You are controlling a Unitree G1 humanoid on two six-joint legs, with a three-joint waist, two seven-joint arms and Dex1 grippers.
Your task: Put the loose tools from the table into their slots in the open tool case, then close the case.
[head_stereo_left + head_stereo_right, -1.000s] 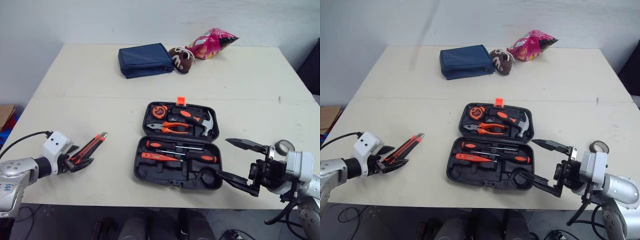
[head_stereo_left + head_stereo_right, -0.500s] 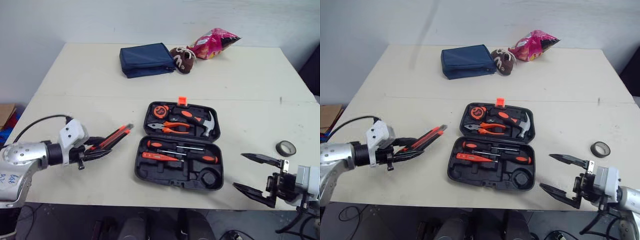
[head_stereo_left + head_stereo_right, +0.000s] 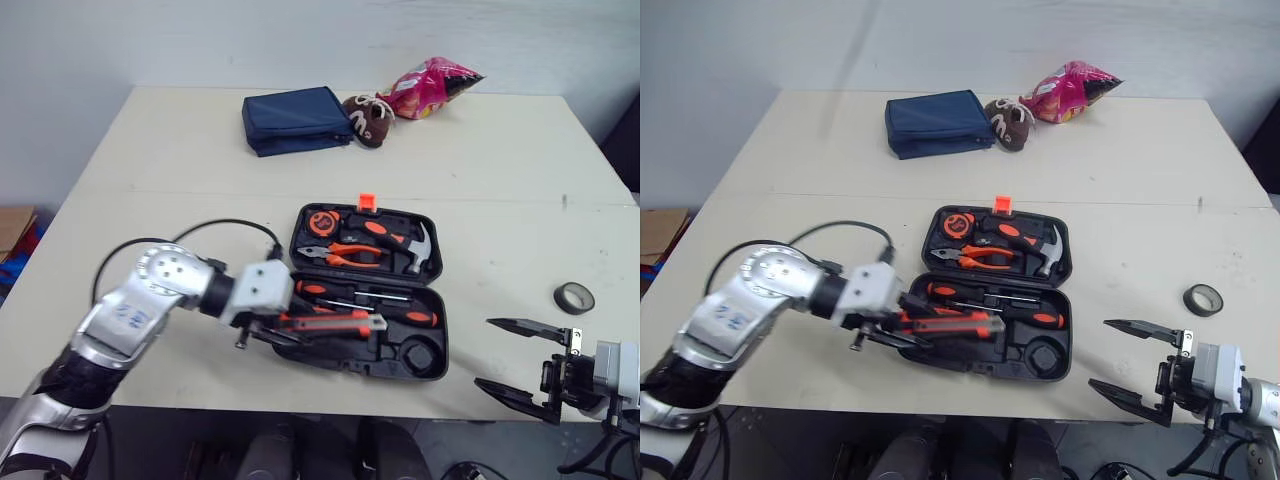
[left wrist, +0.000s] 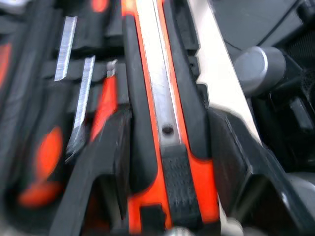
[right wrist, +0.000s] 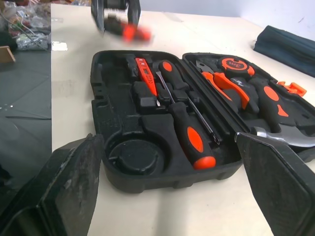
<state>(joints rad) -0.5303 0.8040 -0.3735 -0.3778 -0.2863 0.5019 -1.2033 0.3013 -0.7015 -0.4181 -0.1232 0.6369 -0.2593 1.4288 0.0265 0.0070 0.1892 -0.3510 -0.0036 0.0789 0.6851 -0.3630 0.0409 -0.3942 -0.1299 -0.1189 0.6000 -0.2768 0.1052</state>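
The utility knife [image 3: 335,320] is grasped in the clenched left end effector [image 3: 285,328] and is held out ahead of it, over the front tray of the open tool case [image 3: 330,355], beside the screwdrivers [image 3: 412,317]. The right end effector [image 3: 485,352] is released, its fingers spread wide. The case lies ahead of it, and a tape roll [image 3: 573,297] lies near it on the desk [image 3: 180,150].

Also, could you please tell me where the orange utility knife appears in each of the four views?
Left eye view: utility knife held in the left gripper, over the tool case's front half.
Right eye view: same spot, knife.
Left wrist view: knife lengthwise between that gripper's fingers.
Right wrist view: knife blurred, past the case.
Shared landmark: the screwdrivers beside it.
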